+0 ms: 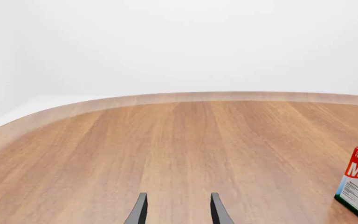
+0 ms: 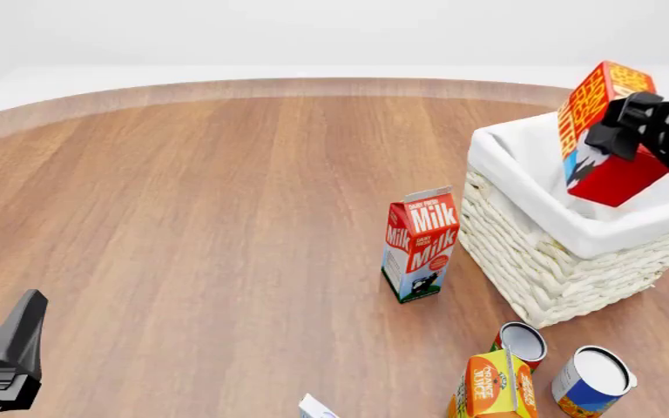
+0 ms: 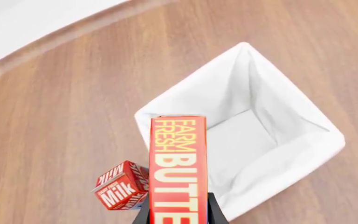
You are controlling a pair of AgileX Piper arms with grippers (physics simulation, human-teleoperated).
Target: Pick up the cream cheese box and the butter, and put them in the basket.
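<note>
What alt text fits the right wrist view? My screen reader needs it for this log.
The right tool holds the butter over the basket, whose white liner looks empty where visible. A milk carton stands on the wooden table beside the basket.

— What can be read on the red box?

— The butter (image 3: pixel 177 163) carries "FARM FRESH" in small yellow letters, then large "BUTTE", cut off at the frame edge in the right wrist view.

— And the carton on the table?

— The milk carton (image 2: pixel 421 244) says "Milk" in white on red, on its top panel and again lower down. In the left wrist view it reads "DAIRY FRESH" above "Mil".

— Anything else?

— The orange juice carton (image 2: pixel 493 388) has print too small to read.
</note>
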